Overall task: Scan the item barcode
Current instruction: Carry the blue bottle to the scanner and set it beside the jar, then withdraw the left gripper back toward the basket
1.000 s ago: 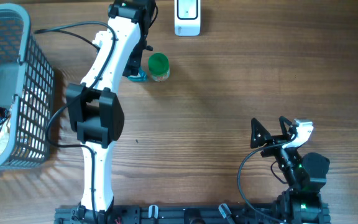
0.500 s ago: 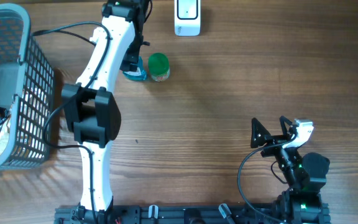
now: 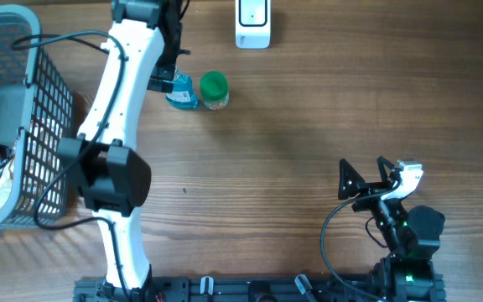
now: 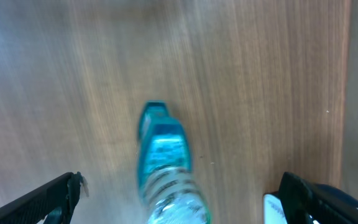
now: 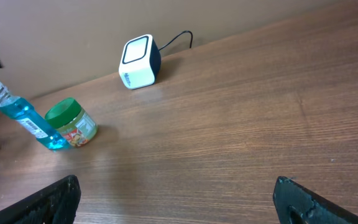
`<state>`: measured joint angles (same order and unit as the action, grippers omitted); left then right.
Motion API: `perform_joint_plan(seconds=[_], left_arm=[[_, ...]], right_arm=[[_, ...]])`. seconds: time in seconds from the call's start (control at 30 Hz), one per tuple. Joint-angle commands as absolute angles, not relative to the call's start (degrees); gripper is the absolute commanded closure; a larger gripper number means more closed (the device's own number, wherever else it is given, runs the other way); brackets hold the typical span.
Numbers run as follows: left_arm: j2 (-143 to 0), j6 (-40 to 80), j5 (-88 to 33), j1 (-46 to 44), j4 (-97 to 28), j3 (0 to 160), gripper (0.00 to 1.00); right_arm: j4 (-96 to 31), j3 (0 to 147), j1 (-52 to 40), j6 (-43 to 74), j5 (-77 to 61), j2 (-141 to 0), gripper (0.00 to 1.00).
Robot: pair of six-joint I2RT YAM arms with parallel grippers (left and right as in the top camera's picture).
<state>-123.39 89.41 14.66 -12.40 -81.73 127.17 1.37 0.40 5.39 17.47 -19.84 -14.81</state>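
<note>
A blue liquid bottle point(image 3: 183, 91) stands on the table at the back, touching a green-lidded jar point(image 3: 214, 90). The white barcode scanner point(image 3: 252, 23) sits just beyond them, near the far edge. My left gripper point(image 3: 169, 77) hovers open right above the bottle. In the left wrist view the blurred bottle point(image 4: 166, 177) lies between the widely spread jaws of the left gripper point(image 4: 182, 202), untouched. My right gripper point(image 3: 367, 180) rests open at the near right with nothing in it. Its view shows the bottle point(image 5: 27, 118), jar point(image 5: 72, 123) and scanner point(image 5: 138, 61) far ahead of the right gripper point(image 5: 179, 202).
A grey wire basket point(image 3: 49, 101) with packaged goods inside stands at the left edge. The scanner's cable point(image 5: 180, 38) runs off behind it toward the back wall.
The left gripper opened fully and the left arm rose, staying above the bottle. The bottle and jar stayed in place. The right arm has not moved.
</note>
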Motion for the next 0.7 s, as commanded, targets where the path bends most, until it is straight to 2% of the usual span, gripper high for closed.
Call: perform_joint_plan(seconds=[0.0, 0.2, 0.3, 0.33, 0.43, 0.47, 0.53, 0.67], left_arm=[[-118.9, 88.7, 17.0, -12.0, -87.0, 126.8, 0.0], [-103.2, 76.8, 29.1, -9.2, -89.4, 127.5, 0.0], [-93.0, 67.7, 29.6, 2.0, -85.6, 128.4, 0.0], [-89.9, 64.6, 26.7, 11.0, -85.3, 128.4, 0.0], [-90.5, 60.4, 18.2, 31.2, -88.3, 128.2, 0.0], [-92.2, 60.1, 17.1, 35.4, -89.6, 128.1, 0.0], [-97.8, 58.2, 17.0, 38.5, -90.0, 126.4, 0.03], [-102.9, 56.9, 21.9, 37.2, -82.4, 120.6, 0.0]], right_arm=[[1.6, 0.3, 5.3, 16.5, -18.9, -14.9, 0.0], [1.6, 0.3, 5.3, 16.6, -19.1, -14.9, 0.0], [1.6, 0.3, 5.3, 16.6, -19.1, -14.9, 0.0], [1.6, 0.3, 5.3, 16.6, -19.1, -14.9, 0.0], [1.6, 0.3, 5.3, 16.7, -19.3, -14.9, 0.0], [1.6, 0.3, 5.3, 16.7, -19.3, -14.9, 0.0], [1.6, 0.3, 5.3, 16.6, -19.3, -14.9, 0.0], [1.5, 0.3, 5.3, 16.5, -19.3, -15.0, 0.0]])
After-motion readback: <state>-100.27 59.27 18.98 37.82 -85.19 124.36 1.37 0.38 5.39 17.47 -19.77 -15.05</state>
